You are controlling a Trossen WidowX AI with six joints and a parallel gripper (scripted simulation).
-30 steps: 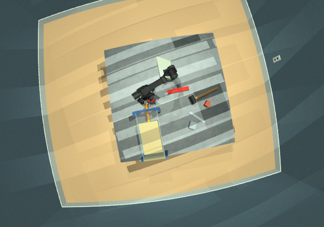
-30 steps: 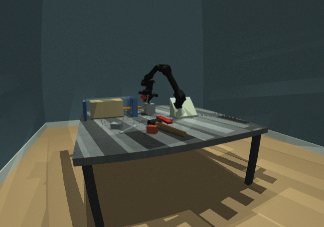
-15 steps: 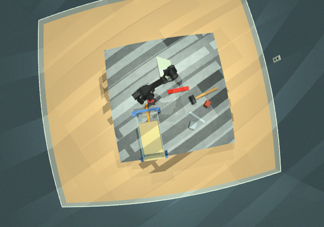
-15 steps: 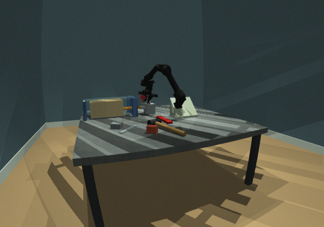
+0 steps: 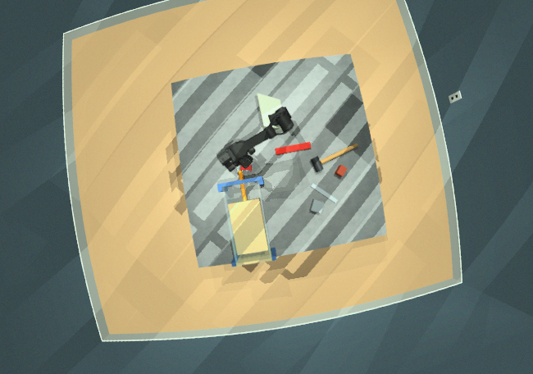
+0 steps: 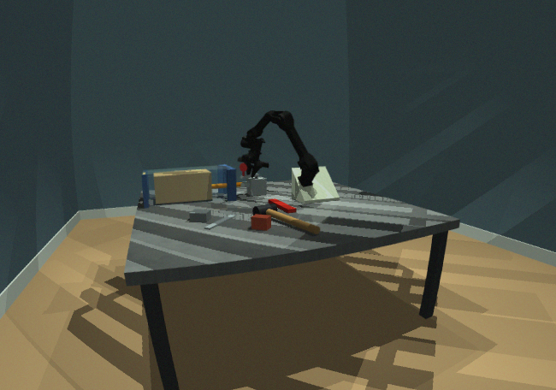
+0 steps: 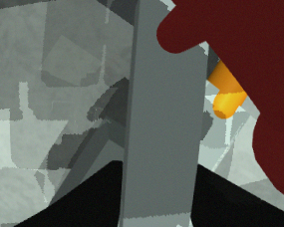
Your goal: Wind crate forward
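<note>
My gripper [image 5: 242, 163] [image 6: 253, 170] [image 7: 155, 172] is shut on the winch handle, a grey bar [image 7: 161, 134] with a dark red knob [image 5: 242, 168] [image 6: 242, 168] [image 7: 249, 55]. It holds the handle upright over the grey winch box [image 6: 257, 186], which the arm hides in the top view. An orange strap [image 5: 243, 190] [image 6: 222, 185] [image 7: 228, 95] runs from the winch through the blue steel frame [image 5: 225, 184] [image 6: 233, 183] to the tan crate [image 5: 248, 226] [image 6: 181, 185]. The crate sits flat inside the clear-panelled cubby, with a gap between its front and the frame.
A red bar [image 5: 293, 148] [image 6: 281, 205], a hammer [image 5: 333, 156] [image 6: 290, 221], a red block [image 5: 341, 171] [image 6: 260, 221], a grey block [image 5: 317, 205] [image 6: 199, 215] and a pale strip [image 5: 324, 193] [image 6: 218, 222] lie on the bench. The arm's pale wedge base [image 5: 264, 105] [image 6: 322, 188] stands behind.
</note>
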